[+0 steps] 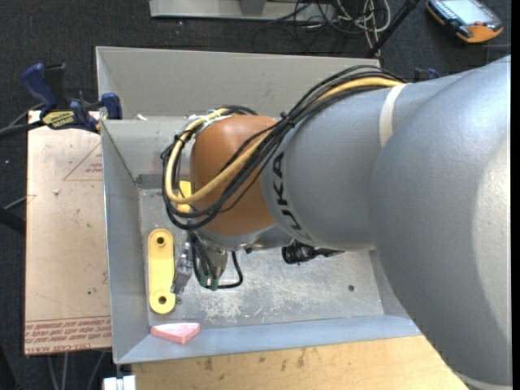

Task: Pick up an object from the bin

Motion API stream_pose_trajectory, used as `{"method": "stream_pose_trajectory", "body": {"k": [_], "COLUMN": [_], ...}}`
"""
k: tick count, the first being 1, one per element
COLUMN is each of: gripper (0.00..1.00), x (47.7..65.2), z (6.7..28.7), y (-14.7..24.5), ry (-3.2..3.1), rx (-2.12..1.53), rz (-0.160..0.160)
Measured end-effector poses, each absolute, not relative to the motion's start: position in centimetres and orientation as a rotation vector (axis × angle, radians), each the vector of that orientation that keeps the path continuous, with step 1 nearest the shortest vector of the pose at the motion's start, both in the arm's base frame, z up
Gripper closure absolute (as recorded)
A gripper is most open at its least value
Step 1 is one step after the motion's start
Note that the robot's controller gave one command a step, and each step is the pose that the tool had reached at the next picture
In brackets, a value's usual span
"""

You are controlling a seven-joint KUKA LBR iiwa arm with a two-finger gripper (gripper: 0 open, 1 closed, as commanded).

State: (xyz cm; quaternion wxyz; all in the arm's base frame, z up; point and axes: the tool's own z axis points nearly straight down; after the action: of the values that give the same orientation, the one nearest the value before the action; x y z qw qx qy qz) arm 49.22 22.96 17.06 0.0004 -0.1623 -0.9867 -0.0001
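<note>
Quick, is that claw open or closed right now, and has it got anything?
Gripper: cannot be told whether open, closed or holding anything; it is low in the bin, just beside the long yellow piece.

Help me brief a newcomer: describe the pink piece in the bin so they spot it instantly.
Find the grey metal bin, then its bottom-left corner in the camera view. A pink wedge lies there, just below the yellow bar. It is short and pink; the bar is long, with a hole.
</note>
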Motion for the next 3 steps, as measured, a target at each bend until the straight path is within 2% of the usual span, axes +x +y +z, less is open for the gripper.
{"method": "stream_pose_trajectory", "body": {"k": [1,2,3], "gripper": [1.0,1.0,1.0], "x": [50.0,52.1,56.7], "z": [16.9,15.4,15.5], "y": [24.0,24.6,23.1], "ry": [-3.052,-2.961,-3.071], "rx": [-0.764,-1.024,-0.675], "rz": [-0.007,0.008,-0.003]}}
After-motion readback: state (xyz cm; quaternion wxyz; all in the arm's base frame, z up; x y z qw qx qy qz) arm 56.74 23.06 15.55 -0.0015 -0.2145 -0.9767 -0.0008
